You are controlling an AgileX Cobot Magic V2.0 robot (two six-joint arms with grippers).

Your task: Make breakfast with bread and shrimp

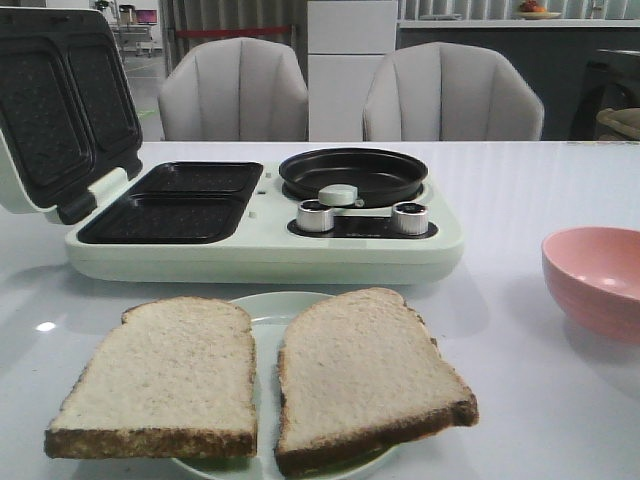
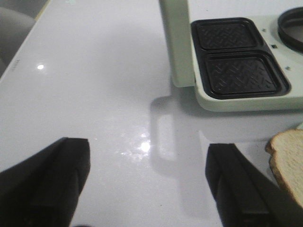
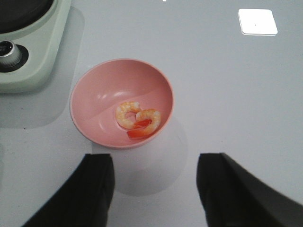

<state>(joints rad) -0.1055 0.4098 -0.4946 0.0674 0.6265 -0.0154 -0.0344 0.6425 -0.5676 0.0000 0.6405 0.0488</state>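
From the front I see two bread slices (image 1: 260,375) side by side on a pale plate (image 1: 268,308) at the near edge, the open sandwich maker (image 1: 265,215) behind them. My left wrist view shows the left fingers (image 2: 47,175) spread apart over bare surface (image 2: 94,94). On the right wrist view, the right fingers (image 3: 97,187) are apart too, just short of the pink bowl (image 3: 94,101) holding shrimp (image 3: 137,118) (two curled pieces).

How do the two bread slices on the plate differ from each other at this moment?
The left bread slice lies fairly square to the camera, while the right bread slice is turned at an angle. The left slice's near crust is brown and straight; the right slice's near crust looks darker and slants, with a corner past the plate rim. Both are pale, brown-crusted, flat, side by side and untouched.
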